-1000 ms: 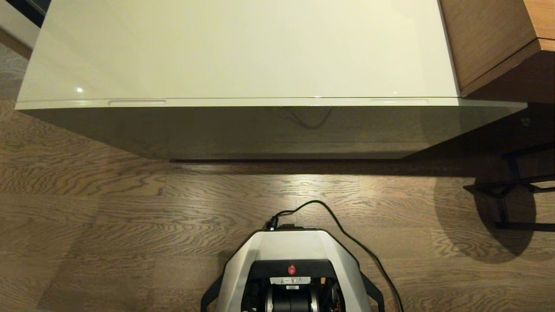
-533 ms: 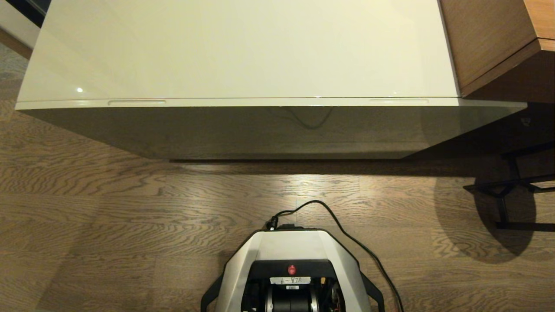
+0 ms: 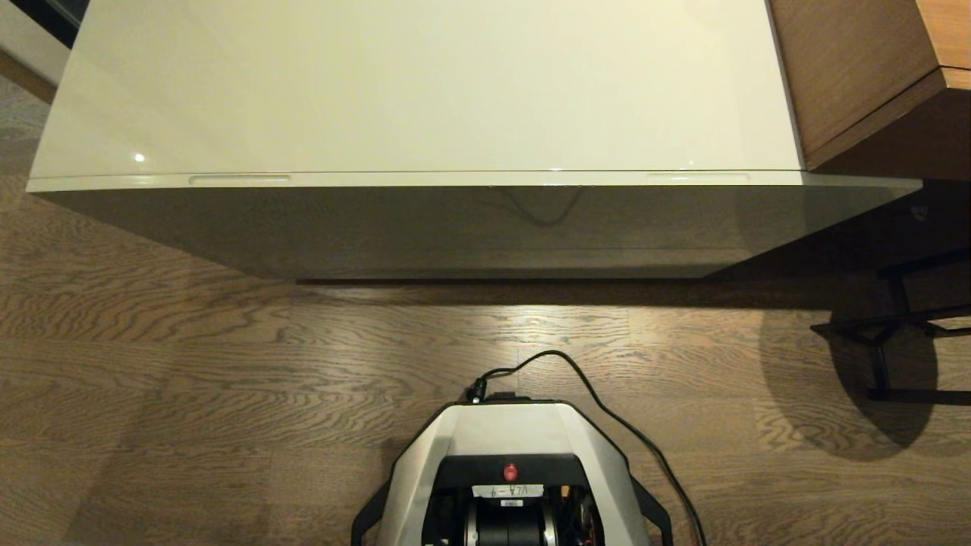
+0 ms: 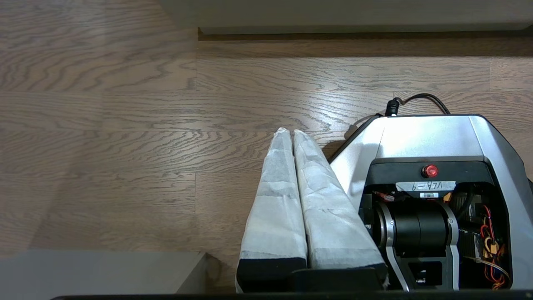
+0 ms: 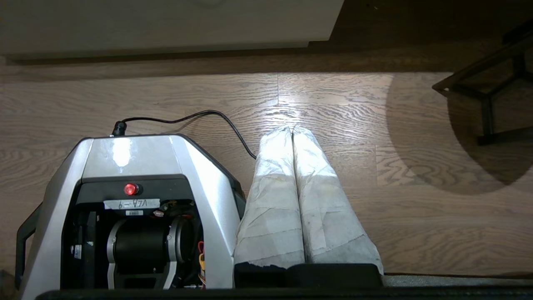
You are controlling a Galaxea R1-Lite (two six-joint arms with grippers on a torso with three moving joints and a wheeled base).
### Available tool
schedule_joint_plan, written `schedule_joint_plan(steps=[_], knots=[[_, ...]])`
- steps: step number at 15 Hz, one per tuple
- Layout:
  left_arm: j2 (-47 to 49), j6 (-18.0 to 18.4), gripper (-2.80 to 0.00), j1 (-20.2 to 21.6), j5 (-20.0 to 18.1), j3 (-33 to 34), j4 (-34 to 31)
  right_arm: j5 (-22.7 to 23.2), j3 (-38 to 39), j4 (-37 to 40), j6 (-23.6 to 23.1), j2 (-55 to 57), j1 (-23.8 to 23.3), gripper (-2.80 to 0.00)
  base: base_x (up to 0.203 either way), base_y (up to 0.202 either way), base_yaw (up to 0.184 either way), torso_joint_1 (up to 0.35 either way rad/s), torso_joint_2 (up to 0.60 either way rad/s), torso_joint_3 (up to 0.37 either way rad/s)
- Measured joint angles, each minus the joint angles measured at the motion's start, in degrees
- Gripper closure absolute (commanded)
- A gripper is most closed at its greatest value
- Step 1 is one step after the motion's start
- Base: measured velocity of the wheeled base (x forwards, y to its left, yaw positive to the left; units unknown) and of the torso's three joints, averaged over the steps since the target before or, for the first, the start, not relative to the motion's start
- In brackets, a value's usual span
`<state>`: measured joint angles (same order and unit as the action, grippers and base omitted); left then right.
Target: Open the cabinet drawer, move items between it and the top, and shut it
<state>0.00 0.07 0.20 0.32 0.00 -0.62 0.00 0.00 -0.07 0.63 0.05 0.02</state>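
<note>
Head view puts the closed drawer [image 3: 470, 180] straight ahead of our base [image 3: 512, 462], its long axis lying crosswise. Left pincer [image 4: 291, 135] and right pincer [image 5: 291, 131], both pressed together, flank that base (equally near).

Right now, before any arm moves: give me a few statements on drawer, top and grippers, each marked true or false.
1. The cabinet drawer is shut. True.
2. Slippers lie on the top. False: nothing shows on its visible part.
3. The left gripper is shut and holds nothing. True.
4. The right gripper grips a drawer slot. False: it hangs shut over the floor beside the robot's base.
</note>
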Motion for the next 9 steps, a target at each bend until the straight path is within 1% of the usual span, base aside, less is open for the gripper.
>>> schedule_joint_plan(steps=[9], knots=[[0.0,0.0,0.0,0.0,0.0,0.0,0.0,0.0,0.0,0.0,0.0,0.0,0.0,0.0,0.0,0.0,0.0,0.0,0.0,0.0]])
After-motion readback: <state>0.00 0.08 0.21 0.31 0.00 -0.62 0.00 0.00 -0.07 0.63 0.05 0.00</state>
